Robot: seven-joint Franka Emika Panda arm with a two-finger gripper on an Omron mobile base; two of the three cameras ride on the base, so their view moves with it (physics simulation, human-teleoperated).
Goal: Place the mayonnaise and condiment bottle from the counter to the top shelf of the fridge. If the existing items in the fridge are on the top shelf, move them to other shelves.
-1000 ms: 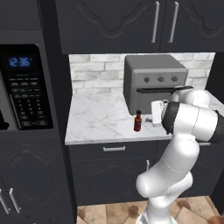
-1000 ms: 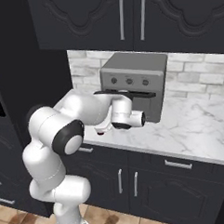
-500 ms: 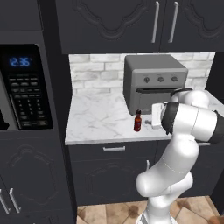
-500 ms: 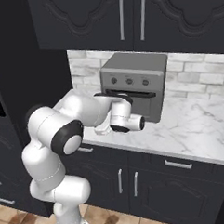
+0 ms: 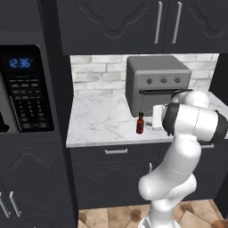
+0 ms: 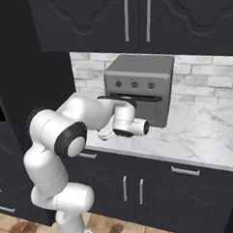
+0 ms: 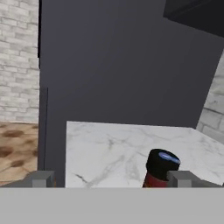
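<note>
Marble surface [image 5: 102, 122] is shown carrying a toaster oven [image 5: 156, 82], with the red bottle [image 5: 140, 123] upright near its front edge, left of the oven. Compared with a second before, the arm has been lowered and swung toward the bottle. The gripper [image 7: 111, 179] is seen with fingers wide apart, the bottle's black cap [image 7: 162, 162] just inside the right finger [image 7: 183, 178]. A grasp appears imminent; nothing is yet held.
</note>
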